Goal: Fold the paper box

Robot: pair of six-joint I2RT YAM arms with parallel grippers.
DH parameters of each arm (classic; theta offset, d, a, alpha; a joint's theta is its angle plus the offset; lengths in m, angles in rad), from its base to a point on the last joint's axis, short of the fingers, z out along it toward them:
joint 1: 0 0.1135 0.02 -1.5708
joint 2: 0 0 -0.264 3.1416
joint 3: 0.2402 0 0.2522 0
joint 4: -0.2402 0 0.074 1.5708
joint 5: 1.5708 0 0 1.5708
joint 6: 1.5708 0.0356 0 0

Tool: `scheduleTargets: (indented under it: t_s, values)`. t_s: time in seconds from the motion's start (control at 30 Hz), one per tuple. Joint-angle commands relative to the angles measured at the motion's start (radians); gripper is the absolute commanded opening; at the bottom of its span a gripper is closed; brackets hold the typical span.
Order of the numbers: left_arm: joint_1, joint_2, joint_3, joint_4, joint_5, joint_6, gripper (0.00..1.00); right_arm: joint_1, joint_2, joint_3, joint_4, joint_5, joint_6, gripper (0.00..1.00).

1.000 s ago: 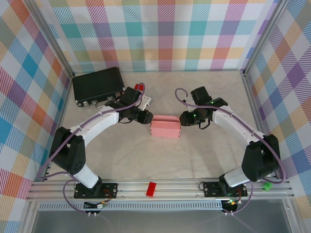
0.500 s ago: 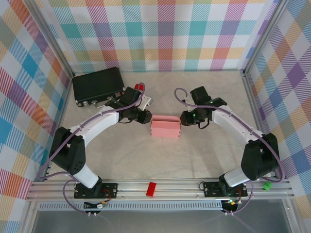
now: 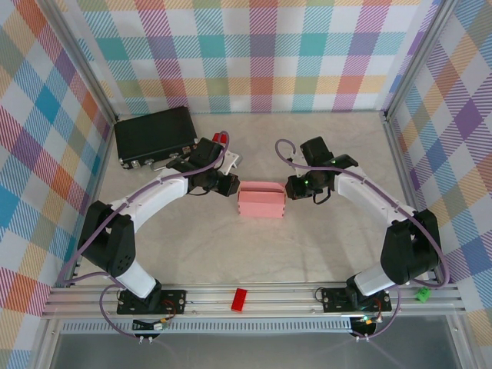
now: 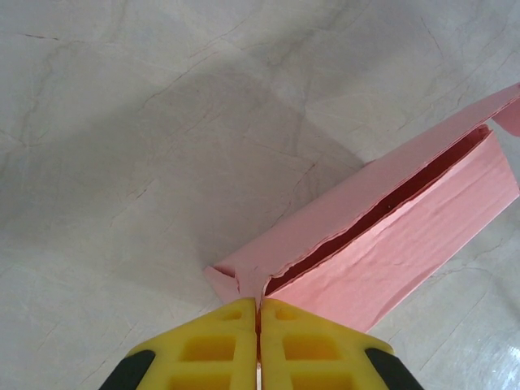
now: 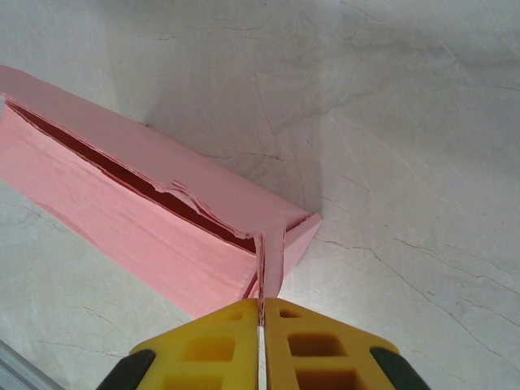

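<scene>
The box point(image 3: 261, 201) sits in the middle of the table point(image 3: 323, 254), with a thin gap open along its top. In the top view its long side runs from 9 o'clock to 3 o'clock. My left end effector point(image 3: 231, 187) is at the 9 o'clock end and my right end effector point(image 3: 291, 190) is at the 3 o'clock end, so both arms are just as near.

In the left wrist view my yellow fingers point(image 4: 219, 341) are pressed together and pinch the thin pink card at that end, and the box runs off toward 2 o'clock. In the right wrist view my fingers pinch the other end the same way, and the box runs off toward 10 o'clock.

I think the next move is to tuck these two ends in. I see no words or labels on the box.
</scene>
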Motion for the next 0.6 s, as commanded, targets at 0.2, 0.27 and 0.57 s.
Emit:
scheduleTargets:
  t_s: [0.2,0.27,0.57]
  values:
    - [-0.016,-0.036,-0.043,0.019,0.027,-0.041,0.08,0.005,0.010,0.003,0.003,-0.046,0.015,0.09]
    - [-0.018,-0.039,-0.047,0.023,0.028,-0.044,0.09,0.005,0.012,0.003,0.003,-0.049,0.017,0.08]
    - [-0.026,-0.055,-0.067,0.039,0.024,-0.060,0.10,0.009,0.010,-0.014,0.012,-0.059,0.027,0.08]
